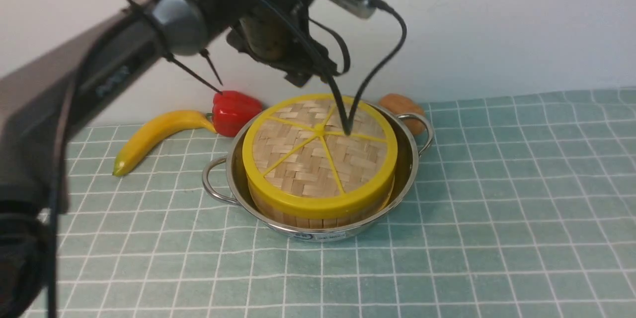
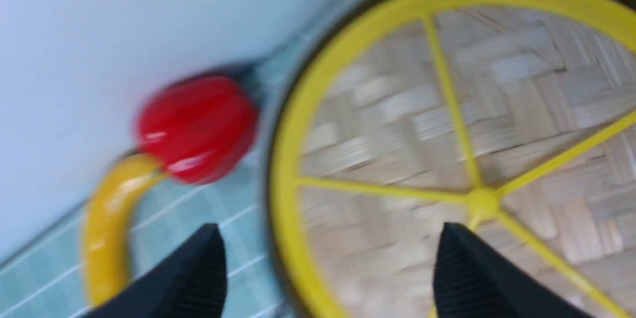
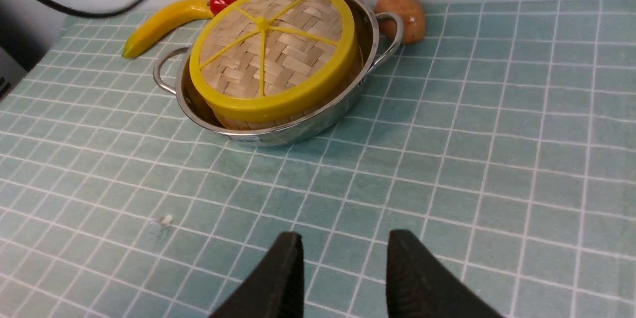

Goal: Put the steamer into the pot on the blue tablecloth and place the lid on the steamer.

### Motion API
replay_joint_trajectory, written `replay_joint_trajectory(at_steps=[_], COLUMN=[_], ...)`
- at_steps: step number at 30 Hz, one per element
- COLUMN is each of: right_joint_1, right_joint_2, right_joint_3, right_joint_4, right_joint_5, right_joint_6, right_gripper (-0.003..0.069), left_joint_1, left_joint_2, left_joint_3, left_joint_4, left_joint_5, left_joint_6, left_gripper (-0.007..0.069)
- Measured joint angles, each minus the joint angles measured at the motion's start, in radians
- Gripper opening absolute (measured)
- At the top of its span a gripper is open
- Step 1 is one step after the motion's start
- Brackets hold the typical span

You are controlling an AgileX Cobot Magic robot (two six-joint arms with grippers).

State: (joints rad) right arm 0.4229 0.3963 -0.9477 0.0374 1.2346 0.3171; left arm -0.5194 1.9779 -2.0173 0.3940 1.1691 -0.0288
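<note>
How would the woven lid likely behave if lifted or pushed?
The lid is probably stiff: thick rim and spokes brace the weave. Thin bamboo suggests light weight. Flat on the steamer, it would likely slide, not tip.

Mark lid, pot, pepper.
lid (image 1: 308, 159), front view, woven top
pot (image 1: 325, 235), front view, label on front outer wall
pepper (image 1: 236, 112), front view, red body

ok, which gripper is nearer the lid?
Left. The left gripper hangs above the lid, jaws open; the right gripper is well off it, over the blue tablecloth.
</note>
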Motion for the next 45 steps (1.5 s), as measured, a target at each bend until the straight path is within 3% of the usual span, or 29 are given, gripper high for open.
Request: replay_joint_trajectory(at_steps=[1, 2, 4, 9, 12, 15, 17, 22, 29, 35, 40, 45], right_joint_1=[0.000, 0.000, 0.000, 0.000, 0.000, 0.000, 0.000, 0.000, 0.000, 0.000, 0.000, 0.000], right_joint_2=[-0.002, -0.003, -0.023, -0.088, -0.127, -0.176, -0.191, -0.194, -0.194, -0.194, -0.194, -0.194], right_joint_3=[0.000, 0.000, 0.020, 0.125, 0.214, 0.350, 0.401, 0.421, 0.421, 0.421, 0.421, 0.421], right_joint_4=[-0.037, -0.052, -0.142, -0.311, -0.378, -0.424, -0.441, -0.445, -0.409, -0.403, -0.402, -0.402], right_joint_5=[0.000, 0.000, -0.021, -0.138, -0.188, -0.234, -0.259, -0.287, -0.306, -0.309, -0.309, -0.309], right_joint_6=[-0.017, -0.021, -0.031, -0.016, 0.021, 0.063, 0.070, 0.073, 0.090, 0.092, 0.093, 0.093], right_gripper=[0.0253, 0.0253, 0.0252, 0.0215, 0.0161, 0.0027, -0.0011, -0.0015, -0.0008, 0.0006, 0.0028, 0.0055], left_joint_1=[0.000, 0.000, 0.000, 0.000, 0.000, 0.000, 0.000, 0.000, 0.000, 0.000, 0.000, 0.000], left_joint_2=[-0.067, -0.075, -0.193, -0.353, -0.436, -0.570, -0.660, -0.852, -1.220, -1.446, -1.513, -1.514], left_joint_3=[0.000, 0.000, 0.000, 0.002, 0.027, 0.123, 0.208, 0.450, 0.885, 1.176, 1.284, 1.306], left_joint_4=[0.022, 0.024, 0.032, 0.015, -0.002, -0.029, -0.054, -0.117, -0.130, -0.181, -0.178, -0.047], left_joint_5=[0.026, 0.026, 0.039, 0.041, 0.041, 0.041, 0.042, -0.003, -0.303, -0.388, -0.389, -0.385], left_joint_6=[-0.017, -0.017, -0.033, -0.039, -0.039, -0.040, -0.049, -0.056, -0.097, -0.163, -0.159, -0.119], left_gripper=[0.0366, 0.0366, 0.0142, -0.0018, -0.0023, -0.0023, -0.0023, -0.0022, -0.0022, -0.0022, -0.0019, -0.0011])
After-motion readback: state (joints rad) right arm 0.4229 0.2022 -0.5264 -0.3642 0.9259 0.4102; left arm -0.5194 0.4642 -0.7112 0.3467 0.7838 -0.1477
